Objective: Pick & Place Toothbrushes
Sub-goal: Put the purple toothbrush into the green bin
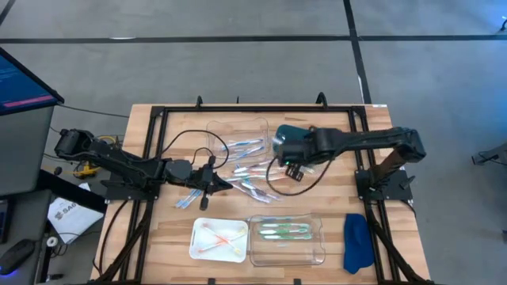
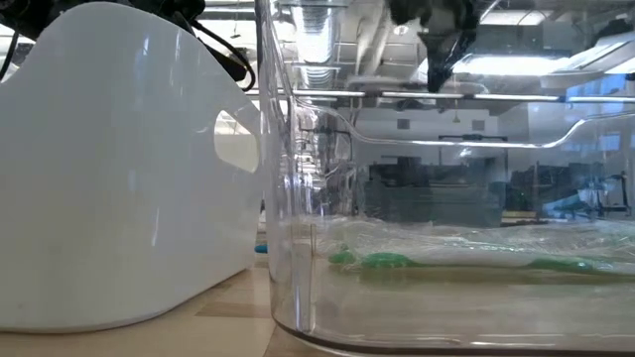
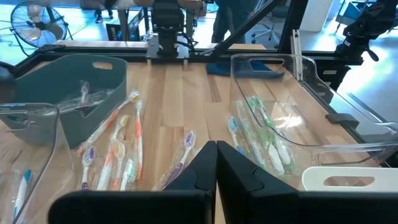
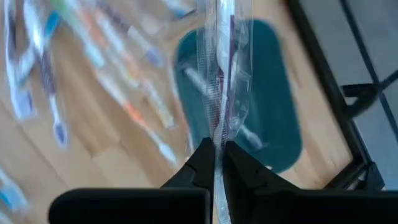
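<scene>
Right gripper (image 4: 218, 163) pinches a wrapped toothbrush (image 4: 225, 74) above the teal bin (image 4: 273, 99); left gripper (image 3: 216, 163) closed, empty; clear tray (image 1: 317, 245) holds green brushes (image 1: 283, 230).

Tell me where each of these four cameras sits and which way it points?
High view: overhead, looking straight down; both arms show, over loose toothbrushes.
Low view: at tabletop height, looking across through the clear tray; the arms barely show at the top.
Left wrist view: on the left arm, looking past the shut left gripper at the table.
Right wrist view: on the right arm, looking down at the teal bin; the right gripper pinches a wrapped toothbrush.
Shared: high and low views both show the green toothbrushes.
</scene>
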Controlling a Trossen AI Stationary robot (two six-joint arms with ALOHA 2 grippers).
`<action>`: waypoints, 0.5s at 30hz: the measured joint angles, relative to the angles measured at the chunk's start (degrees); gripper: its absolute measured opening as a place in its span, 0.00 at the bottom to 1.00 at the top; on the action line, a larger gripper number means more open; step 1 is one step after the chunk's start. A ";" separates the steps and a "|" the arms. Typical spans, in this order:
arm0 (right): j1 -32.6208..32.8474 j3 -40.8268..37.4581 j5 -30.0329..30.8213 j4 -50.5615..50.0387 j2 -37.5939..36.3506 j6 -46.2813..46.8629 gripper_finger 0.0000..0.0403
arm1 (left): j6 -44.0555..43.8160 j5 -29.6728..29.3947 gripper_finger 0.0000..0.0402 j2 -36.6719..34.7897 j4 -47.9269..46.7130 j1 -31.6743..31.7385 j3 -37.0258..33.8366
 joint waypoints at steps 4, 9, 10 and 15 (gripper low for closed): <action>-1.94 -0.02 1.84 0.15 -2.78 7.32 0.02 | 0.00 -0.01 0.00 0.00 0.07 0.02 0.00; -3.92 -0.02 4.40 -3.36 -2.18 18.84 0.02 | -0.43 -0.02 0.00 0.00 0.41 0.02 0.00; -4.25 -0.02 4.60 -4.56 -1.46 19.63 0.02 | -1.10 0.06 0.00 0.00 0.37 0.00 0.00; -5.65 -0.04 4.64 -5.71 2.16 18.01 0.02 | -1.54 2.20 0.00 0.00 0.38 -0.28 0.00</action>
